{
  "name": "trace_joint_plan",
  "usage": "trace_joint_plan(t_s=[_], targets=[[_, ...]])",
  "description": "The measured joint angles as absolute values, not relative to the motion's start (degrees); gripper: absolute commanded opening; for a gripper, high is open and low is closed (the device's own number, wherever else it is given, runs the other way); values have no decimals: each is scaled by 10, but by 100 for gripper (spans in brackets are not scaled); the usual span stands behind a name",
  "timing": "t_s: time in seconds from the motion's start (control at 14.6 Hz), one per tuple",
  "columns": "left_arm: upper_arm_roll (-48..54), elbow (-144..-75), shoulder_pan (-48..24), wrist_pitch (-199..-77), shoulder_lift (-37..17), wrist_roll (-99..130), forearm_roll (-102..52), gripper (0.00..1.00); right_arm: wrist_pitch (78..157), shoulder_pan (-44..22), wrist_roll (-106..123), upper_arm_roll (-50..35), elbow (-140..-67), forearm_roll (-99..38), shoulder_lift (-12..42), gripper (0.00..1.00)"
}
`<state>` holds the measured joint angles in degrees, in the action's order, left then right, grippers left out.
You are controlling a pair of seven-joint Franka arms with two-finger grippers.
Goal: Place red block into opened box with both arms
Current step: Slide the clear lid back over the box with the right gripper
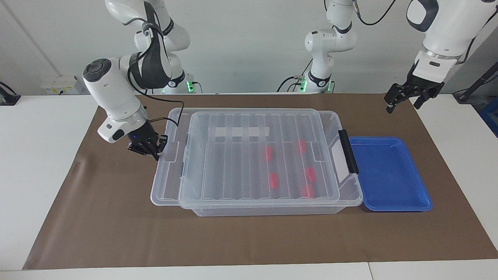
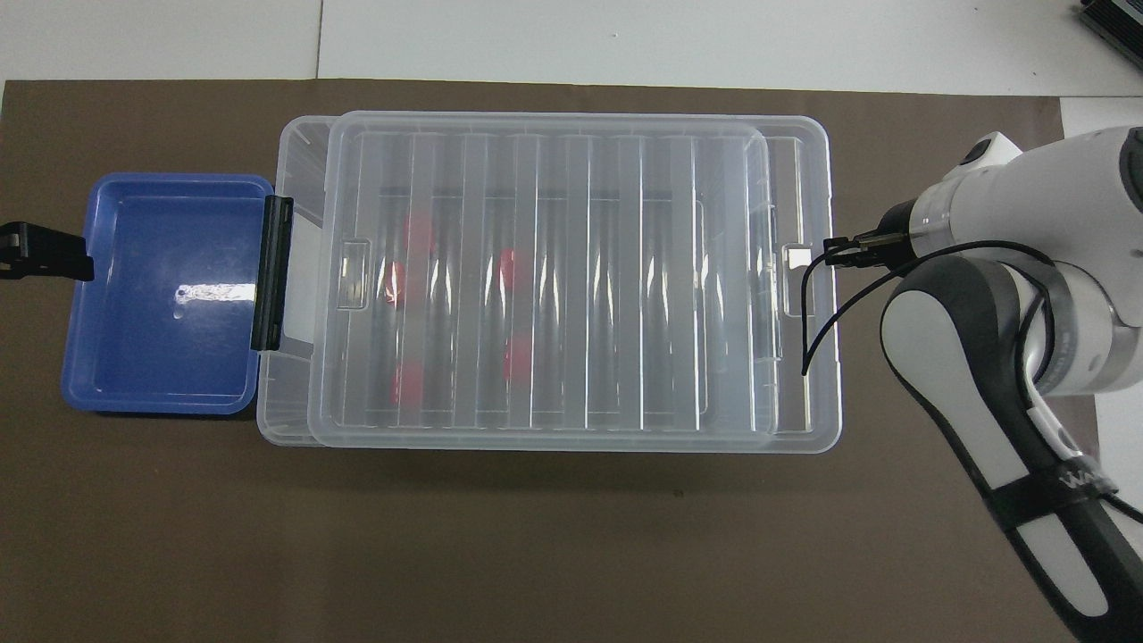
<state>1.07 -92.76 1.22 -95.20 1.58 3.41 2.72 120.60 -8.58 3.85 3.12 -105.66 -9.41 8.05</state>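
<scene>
Lying lengthwise along the table, the box (image 1: 268, 208) runs from the right arm's end to the left arm's, its black handle (image 1: 348, 151) against the blue tray (image 1: 404, 204).

Five red blocks (image 1: 273, 180) show blurred through the ribbed clear lid (image 1: 233, 163) — their pointing cannot be told. That lid covers nearly all the box, overhanging toward the right arm. The right gripper (image 1: 155, 152), fingertips together, pinches the lid's end tab. The left gripper (image 1: 404, 98) waits spread wide above the brown mat (image 1: 233, 237) — holding nothing.
</scene>
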Motion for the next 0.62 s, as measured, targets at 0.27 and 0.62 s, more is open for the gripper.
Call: trace_joint_plan(t_s=[0.27,0.62], targets=[[10,-928,12,-952,16,34,27,100,1206,-95,28,31,-1057,-94,81,0],[10,-928,12,-953,16,34,27,100,1206,-99,24,32,-1057,-111,81,0]])
